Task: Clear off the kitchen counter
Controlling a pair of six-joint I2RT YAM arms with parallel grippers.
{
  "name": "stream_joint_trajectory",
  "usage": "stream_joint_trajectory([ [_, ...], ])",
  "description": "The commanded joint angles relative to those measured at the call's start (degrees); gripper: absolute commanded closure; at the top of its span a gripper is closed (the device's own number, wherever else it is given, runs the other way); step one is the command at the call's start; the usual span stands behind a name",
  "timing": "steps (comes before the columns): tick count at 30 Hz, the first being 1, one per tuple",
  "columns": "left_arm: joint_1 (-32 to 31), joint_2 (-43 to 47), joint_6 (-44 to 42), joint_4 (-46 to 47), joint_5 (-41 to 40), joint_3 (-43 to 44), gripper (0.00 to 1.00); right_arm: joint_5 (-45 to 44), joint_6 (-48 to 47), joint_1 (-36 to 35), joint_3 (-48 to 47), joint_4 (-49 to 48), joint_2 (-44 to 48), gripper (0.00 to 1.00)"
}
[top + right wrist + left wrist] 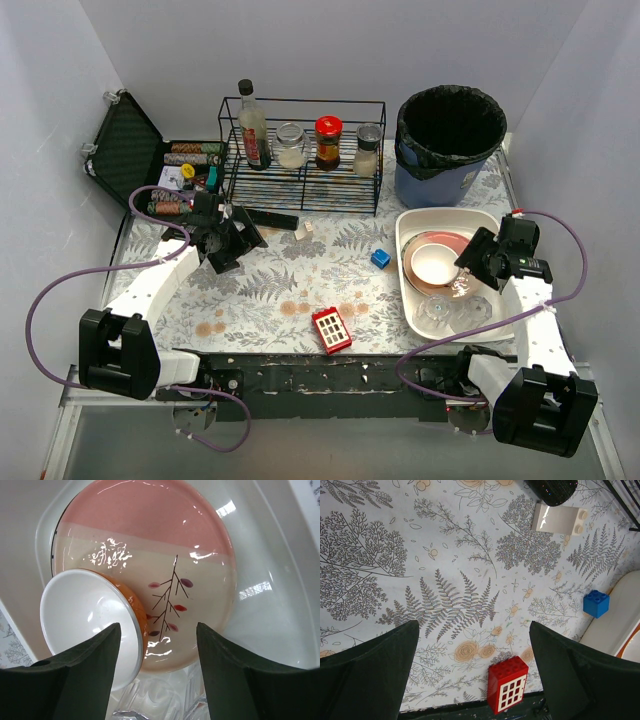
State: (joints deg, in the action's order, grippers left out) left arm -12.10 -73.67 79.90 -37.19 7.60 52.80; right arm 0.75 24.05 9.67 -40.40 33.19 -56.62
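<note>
Over the white tub (404,262) at the right of the bench (300,275), the right gripper (157,630) hangs with its jaws apart and nothing between them. Below it lie a pink plate (165,540), a white bowl (85,610) with an orange outside resting on the plate's edge, and clear glassware (455,312) crowded against both. The left gripper (474,625) is spread wide and empty above the bench's fern pattern, in front of the black wire rack (300,150).

The bench is not cleared yet: a red block (331,329) sits at its near edge, a blue block (380,258) just beside the tub's wall, and a white brick (559,520) near the rack.

The risks, as I judge them, come from crowding. The bowl seems to lean rather than sit flat, so a finger brushing its rim as the right arm leaves could tip it into the glass — a chip or worse. The red block is so near the edge that a misjudged approach from behind might push it off the bench rather than grip it. The blue block leaves little room on the tub side (a finger may strike the wall first), which could skid the block away or jolt the dishes.
</note>
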Motion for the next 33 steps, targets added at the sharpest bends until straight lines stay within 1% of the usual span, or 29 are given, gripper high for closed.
stream_joint_trajectory([
  [1, 0.32, 1.86, -0.18, 0.54, 0.49, -1.03, 0.07, -2.86, 0.73, 0.26, -2.84, 0.3, 1.51, 0.3],
  [33, 0.23, 1.42, -0.09, 0.8, 0.67, -0.85, 0.07, -3.74, 0.64, 0.26, -3.37, 0.91, 2.39, 0.28],
])
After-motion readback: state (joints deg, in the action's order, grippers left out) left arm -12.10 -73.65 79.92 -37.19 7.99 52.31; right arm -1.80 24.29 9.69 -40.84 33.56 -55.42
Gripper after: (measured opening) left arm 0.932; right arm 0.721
